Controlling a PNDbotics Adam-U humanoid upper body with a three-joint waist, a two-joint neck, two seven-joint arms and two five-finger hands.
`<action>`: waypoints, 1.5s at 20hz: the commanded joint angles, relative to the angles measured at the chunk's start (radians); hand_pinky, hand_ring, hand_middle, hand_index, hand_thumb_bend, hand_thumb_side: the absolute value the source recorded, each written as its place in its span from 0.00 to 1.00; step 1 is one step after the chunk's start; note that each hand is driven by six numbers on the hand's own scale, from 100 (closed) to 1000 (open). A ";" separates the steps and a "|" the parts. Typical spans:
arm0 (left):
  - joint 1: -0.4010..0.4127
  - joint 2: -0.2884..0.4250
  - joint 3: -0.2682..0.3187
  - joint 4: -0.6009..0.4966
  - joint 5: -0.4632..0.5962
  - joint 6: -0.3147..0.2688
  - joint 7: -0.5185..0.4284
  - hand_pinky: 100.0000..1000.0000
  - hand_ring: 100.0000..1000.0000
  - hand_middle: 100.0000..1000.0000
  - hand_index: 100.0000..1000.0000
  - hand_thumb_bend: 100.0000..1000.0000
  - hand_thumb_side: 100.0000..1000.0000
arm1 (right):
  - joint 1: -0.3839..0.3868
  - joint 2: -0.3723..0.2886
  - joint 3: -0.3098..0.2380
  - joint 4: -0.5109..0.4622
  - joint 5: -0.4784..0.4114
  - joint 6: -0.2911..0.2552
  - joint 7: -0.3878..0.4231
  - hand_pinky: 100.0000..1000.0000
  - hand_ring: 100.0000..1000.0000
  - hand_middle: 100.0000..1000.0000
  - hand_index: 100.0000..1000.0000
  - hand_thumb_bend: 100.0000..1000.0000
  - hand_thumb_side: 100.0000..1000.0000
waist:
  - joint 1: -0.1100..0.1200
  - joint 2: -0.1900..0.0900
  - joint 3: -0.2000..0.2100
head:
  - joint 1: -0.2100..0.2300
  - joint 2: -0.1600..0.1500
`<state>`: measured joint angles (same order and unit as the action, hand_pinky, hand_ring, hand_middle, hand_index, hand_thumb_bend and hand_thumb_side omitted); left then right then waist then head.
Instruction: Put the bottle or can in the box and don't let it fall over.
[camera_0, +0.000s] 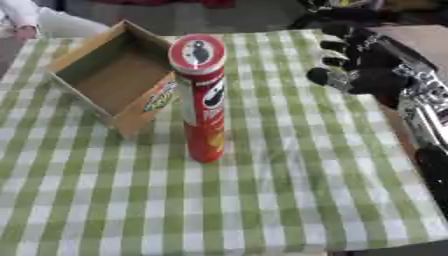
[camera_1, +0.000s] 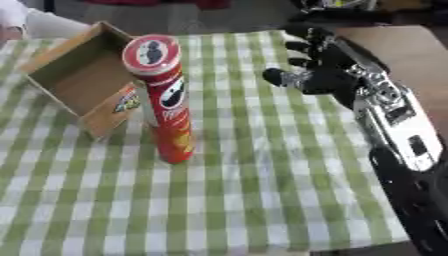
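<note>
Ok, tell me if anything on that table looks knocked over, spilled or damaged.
Nothing stands out. The red can stands upright on the checked cloth, beside the open cardboard box, which looks intact. The right hand is apart from it, fingers relaxed.

My black right hand (camera_1: 325, 70) is blurred; its fingers are open. My silver forearm (camera_1: 398, 132) runs off the right edge. The tall red crisp can (camera_0: 202, 97) hides part of the open cardboard box's (camera_0: 98, 75) printed side.
</note>
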<state>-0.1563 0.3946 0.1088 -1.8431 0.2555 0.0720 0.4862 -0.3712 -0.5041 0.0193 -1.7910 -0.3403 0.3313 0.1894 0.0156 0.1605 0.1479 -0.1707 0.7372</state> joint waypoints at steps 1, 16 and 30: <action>-0.008 0.018 0.002 -0.016 -0.002 0.002 -0.002 0.82 0.89 0.72 0.74 0.50 0.64 | -0.020 -0.005 0.009 -0.023 -0.016 0.008 0.015 0.95 1.00 1.00 0.90 0.51 0.00 | 0.000 -0.012 0.002 | -0.002 -0.006; -0.012 0.014 -0.001 -0.017 0.001 0.003 -0.006 0.82 0.89 0.72 0.74 0.50 0.64 | -0.053 0.062 0.078 0.002 0.005 0.033 0.103 0.96 1.00 1.00 0.93 0.58 0.00 | -0.001 -0.004 0.013 | -0.005 -0.009; -0.018 0.008 -0.005 -0.017 0.003 0.004 -0.010 0.82 0.89 0.72 0.74 0.50 0.64 | -0.075 0.137 0.123 0.039 0.048 0.033 0.164 0.97 1.00 1.00 0.94 0.62 0.00 | -0.002 0.004 0.025 | -0.007 -0.020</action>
<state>-0.1595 0.3864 0.1022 -1.8431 0.2561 0.0772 0.4791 -0.4299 -0.3627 0.1431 -1.7469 -0.2990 0.3660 0.3459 0.0125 0.1729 0.1718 -0.1778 0.7273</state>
